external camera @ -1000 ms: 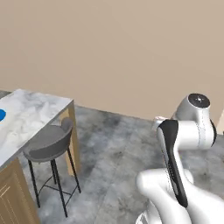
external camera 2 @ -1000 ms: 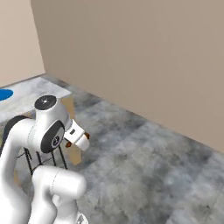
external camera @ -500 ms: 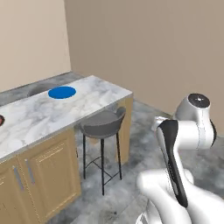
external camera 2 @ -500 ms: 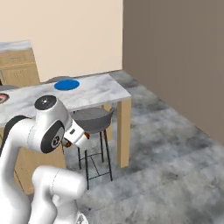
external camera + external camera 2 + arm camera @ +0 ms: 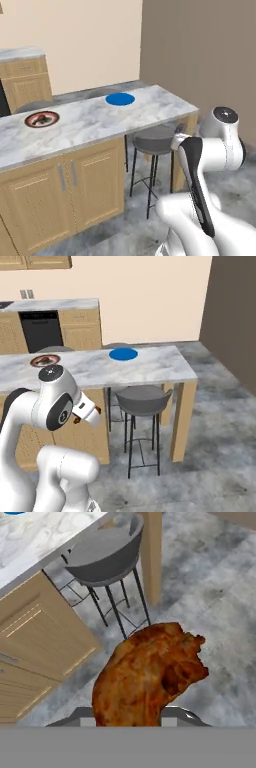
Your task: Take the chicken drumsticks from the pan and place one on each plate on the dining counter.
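The counter (image 5: pixel 95 125) ran long and white past the arm, marble with grey veins over oak doors (image 5: pixel 60 190), and it sat well ahead of the jaws and above them in the hand view, up in the far corner (image 5: pixel 40 542). No brand, label or writing could be read anywhere on it. A grey stool (image 5: pixel 142 398) was tucked under the counter's end, beyond the jaws and between them and the slab; the hand camera looked down on its seat (image 5: pixel 102 554). On the marble lay a blue disc (image 5: pixel 120 99), flat, near the far end, well apart from the gripper. Further along, a plate (image 5: pixel 42 118) with a dark rim and reddish ring rested on the slab, a dark lump on its pale centre, too small to name for sure; the right base camera caught it too (image 5: pixel 45 360). And the drumstick (image 5: pixel 150 674), lumpy and orange-brown, sat right at the jaws, big in the hand view and hiding the tips. The gripper (image 5: pixel 90 412) hung beside the arm's elbow, above counter height, jaws pinching that drumstick, a brown sliver showing at its tip.
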